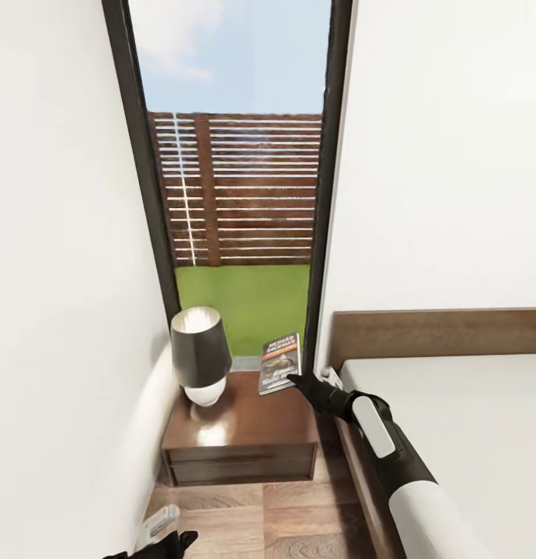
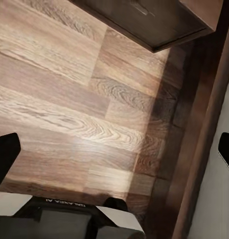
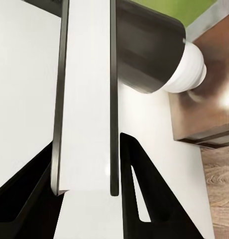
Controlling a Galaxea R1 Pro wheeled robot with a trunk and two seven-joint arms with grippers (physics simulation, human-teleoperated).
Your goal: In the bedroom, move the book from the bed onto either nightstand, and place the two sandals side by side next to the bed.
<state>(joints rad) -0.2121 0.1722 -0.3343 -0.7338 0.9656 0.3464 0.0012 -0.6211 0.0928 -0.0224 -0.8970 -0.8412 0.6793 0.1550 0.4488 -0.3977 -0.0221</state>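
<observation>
Book [image 1: 280, 362] clamped edge-on in my right gripper [image 1: 296, 380], tilted above the nightstand [image 1: 245, 425] beside its lamp [image 1: 200, 353]; my left gripper [image 2: 114, 149] hangs wide over floorboards

Book [image 1: 280, 363] cover carries white title lettering, too small to read. Left wrist housing [image 2: 62, 211] bears inverted lettering, reading GALAXEA AI.

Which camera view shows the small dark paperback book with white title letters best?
The head view: the small dark paperback book shows its cover there, held upright by the right gripper over the dark-brown wooden nightstand. The right wrist view gives just its white page edges between the fingers. The left wrist view looks at wood-plank floor.
</observation>
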